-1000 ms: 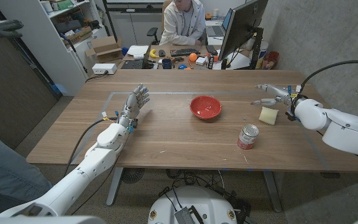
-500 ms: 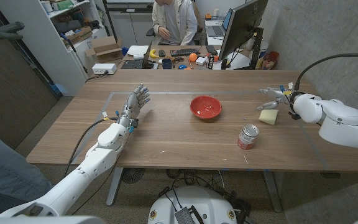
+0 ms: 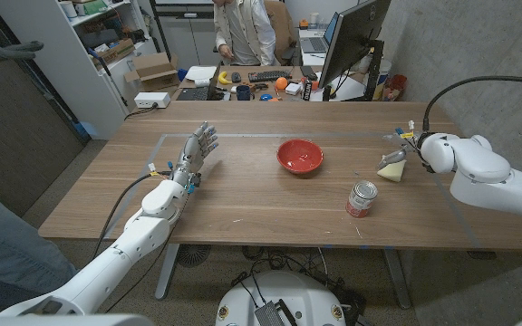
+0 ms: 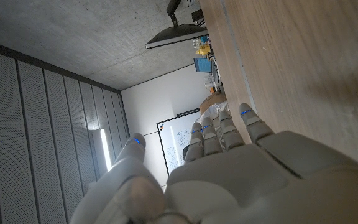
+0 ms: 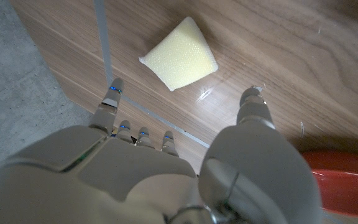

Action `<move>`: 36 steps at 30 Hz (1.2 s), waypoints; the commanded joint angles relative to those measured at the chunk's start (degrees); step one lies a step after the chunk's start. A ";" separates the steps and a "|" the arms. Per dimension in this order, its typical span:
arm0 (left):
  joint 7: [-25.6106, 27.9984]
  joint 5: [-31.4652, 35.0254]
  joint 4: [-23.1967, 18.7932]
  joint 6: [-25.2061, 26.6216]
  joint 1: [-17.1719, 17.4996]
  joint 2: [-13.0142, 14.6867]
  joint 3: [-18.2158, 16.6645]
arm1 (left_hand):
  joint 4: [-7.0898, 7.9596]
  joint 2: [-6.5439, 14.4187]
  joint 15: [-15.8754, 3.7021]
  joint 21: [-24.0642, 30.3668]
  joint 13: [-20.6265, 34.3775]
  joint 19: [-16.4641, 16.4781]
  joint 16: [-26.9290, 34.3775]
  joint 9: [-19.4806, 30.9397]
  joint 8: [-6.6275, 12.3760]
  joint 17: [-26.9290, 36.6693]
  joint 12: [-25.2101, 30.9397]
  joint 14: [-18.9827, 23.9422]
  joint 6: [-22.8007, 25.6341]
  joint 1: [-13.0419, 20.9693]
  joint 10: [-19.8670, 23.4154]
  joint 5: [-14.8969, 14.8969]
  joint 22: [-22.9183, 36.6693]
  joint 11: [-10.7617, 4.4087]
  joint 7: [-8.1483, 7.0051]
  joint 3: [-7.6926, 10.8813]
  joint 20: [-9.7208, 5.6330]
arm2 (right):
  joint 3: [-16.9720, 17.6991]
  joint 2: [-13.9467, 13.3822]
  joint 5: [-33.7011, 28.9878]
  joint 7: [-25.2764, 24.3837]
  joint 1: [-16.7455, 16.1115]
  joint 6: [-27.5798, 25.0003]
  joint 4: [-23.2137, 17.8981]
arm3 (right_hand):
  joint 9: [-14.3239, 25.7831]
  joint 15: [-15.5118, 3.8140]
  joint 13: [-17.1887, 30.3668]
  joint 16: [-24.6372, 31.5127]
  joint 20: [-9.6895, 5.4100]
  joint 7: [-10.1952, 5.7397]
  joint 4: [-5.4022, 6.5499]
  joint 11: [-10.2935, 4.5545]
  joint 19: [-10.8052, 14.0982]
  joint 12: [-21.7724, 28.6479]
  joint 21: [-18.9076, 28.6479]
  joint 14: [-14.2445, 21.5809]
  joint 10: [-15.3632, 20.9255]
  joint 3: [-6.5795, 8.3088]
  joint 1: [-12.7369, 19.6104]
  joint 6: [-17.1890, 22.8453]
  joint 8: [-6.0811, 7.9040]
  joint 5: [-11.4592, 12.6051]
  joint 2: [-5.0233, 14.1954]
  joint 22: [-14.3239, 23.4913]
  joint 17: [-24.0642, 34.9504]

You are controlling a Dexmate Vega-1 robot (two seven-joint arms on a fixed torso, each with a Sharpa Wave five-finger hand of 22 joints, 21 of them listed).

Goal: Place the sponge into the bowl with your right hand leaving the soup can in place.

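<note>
Compared with one second ago, the right hand [image 3: 400,147] has drawn back toward the sponge [image 3: 390,168] and now hovers just above its far edge, with its fingers slanting forward, more level than down; the sponge, the red bowl [image 3: 299,155] and the soup can [image 3: 362,198] lie where they were. The person [image 3: 240,29] behind the table, who was sitting, now stands. In the right wrist view the right hand [image 5: 166,163] is released, its fingers spread on both sides of the sponge [image 5: 182,55] without touching it. The sponge lies near the right edge of the table [image 3: 243,195], between a thin line taped on the wood and the can, and bare wood separates it from the bowl. It is pale yellow, wedge-shaped, with a fine porous surface. The left hand [image 3: 197,151] hovers above the table's left part, released, its fingers straight and empty.
</note>
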 commanded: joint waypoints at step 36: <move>-0.21 -0.07 0.11 1.46 -0.16 0.29 0.50 | -0.35 0.68 0.52 0.22 0.29 -0.19 0.47 0.24 0.72 0.30 0.11 0.57 2.07 0.02 -0.07 0.15 0.17 -0.41 -0.32 -0.09 1.62 | -8.13 7.40 -5.39 14.30 10.38 -1.36 11.98 | 0.25 0.39 -0.29 1.56 -0.13 7.60 0.23 4.51 13.61 -0.54 2.52 5.47 -5.66 -7.86 1.65 -16.46 -0.07 2.82 0.39 0.30 -0.15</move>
